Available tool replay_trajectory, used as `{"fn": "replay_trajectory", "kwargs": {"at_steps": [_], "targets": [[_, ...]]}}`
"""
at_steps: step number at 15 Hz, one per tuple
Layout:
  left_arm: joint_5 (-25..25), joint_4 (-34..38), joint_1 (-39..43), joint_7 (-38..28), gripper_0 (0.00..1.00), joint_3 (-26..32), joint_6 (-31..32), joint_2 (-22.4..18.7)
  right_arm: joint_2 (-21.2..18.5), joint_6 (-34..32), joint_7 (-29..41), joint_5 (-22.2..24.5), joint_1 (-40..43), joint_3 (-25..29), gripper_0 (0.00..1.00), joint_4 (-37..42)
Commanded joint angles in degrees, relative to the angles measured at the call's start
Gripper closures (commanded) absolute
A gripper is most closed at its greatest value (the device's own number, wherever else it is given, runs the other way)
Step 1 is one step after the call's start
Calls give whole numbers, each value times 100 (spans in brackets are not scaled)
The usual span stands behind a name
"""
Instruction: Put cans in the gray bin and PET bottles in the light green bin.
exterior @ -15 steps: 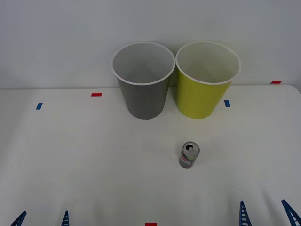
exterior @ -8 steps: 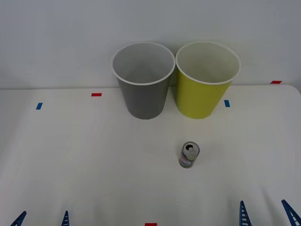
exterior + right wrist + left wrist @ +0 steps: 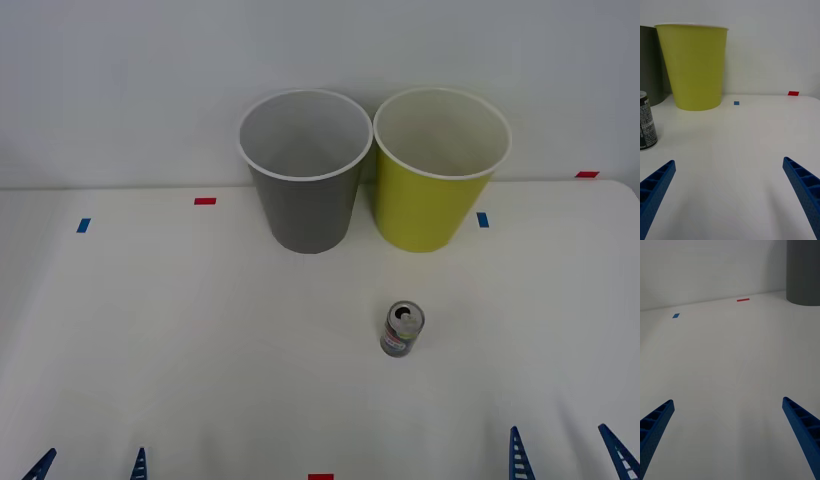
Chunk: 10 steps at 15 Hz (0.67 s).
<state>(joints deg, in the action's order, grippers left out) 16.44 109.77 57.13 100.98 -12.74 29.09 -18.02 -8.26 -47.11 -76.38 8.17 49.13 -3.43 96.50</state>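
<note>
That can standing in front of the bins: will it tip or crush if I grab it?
The can stands upright, narrow and taller than wide, so a sideways nudge could probably tip it, and then it would roll. Its top looks opened, so it is likely light and thin-walled; a hard squeeze may dent it.

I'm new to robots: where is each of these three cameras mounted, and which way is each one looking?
Front view: above the arms, looking forward and down at the table, gray bin, light green bin and can; blue fingers at the near edge.
Right wrist view: low by the right gripper, facing the light green bin; open fingers frame it.
Left wrist view: low by the left gripper, facing bare table; open fingers.
Shared: the front and right wrist views both show the can.
</note>
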Motion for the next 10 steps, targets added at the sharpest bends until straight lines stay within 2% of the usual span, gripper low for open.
{"fn": "replay_trajectory", "kwargs": {"at_steps": [1,10], "targets": [[0,0,0,0,0,0,0,0,0,0,0,0,0,0,0,0],[0,0,0,0,0,0,0,0,0,0,0,0,0,0,0,0]]}}
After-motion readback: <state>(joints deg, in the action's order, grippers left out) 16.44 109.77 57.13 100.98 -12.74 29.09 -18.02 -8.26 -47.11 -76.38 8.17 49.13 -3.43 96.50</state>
